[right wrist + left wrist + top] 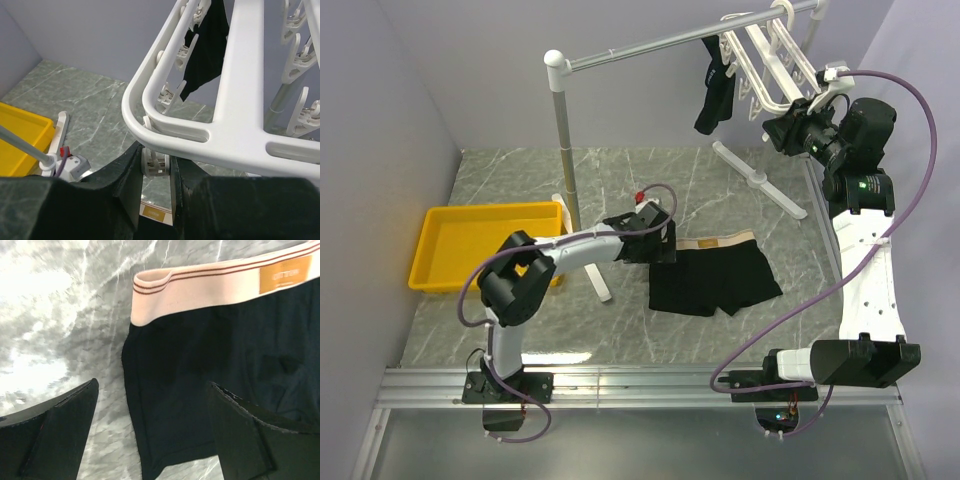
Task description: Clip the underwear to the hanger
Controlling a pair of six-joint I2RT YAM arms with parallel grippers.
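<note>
While the right gripper (156, 156) pinches a clip (151, 167) under the hanger (240, 130) at upper right, the left gripper (153, 387) hovers open over the underwear (200, 390); grasping its waistband (200, 287) likely comes next.

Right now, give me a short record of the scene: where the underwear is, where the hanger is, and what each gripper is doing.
underwear: flat on the table, tan waistband away from the arms, not clipped
hanger: hooked on the rail, far right
left gripper: open, over the underwear's left edge
right gripper: closed on a clip under the hanger's corner
small black garment: hanging at the hanger's far end
yellow tray: on the table's left side
</note>
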